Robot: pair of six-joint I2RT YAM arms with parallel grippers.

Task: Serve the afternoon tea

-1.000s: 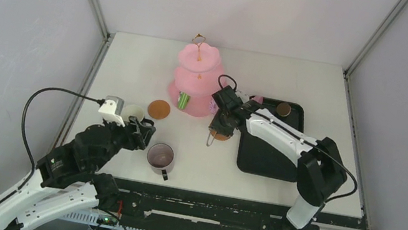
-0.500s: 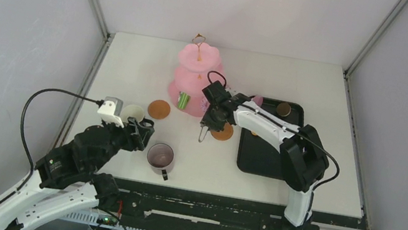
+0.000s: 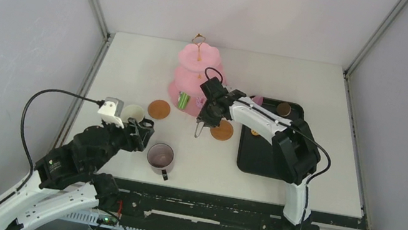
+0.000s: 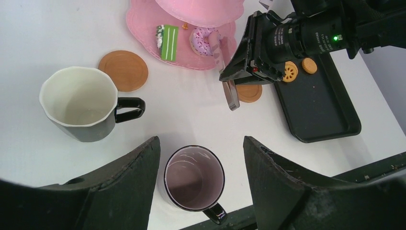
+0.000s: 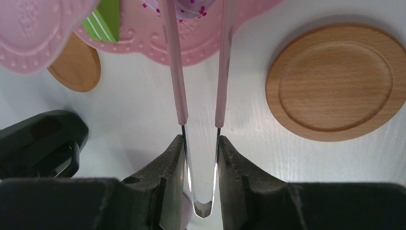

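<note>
L tool (image 3: 143, 131) wide apart, R tool (image 5: 201, 146) gripping.

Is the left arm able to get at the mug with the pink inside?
Probably yes. The left pincer hangs open over the pink-lined mug, nothing between them; the white-lined mug stands apart.

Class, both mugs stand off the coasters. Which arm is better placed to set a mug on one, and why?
Left. The left gripper hangs open close to the pink-lined mug and the white-lined mug; the right gripper is shut on the tongs by the cake stand.
</note>
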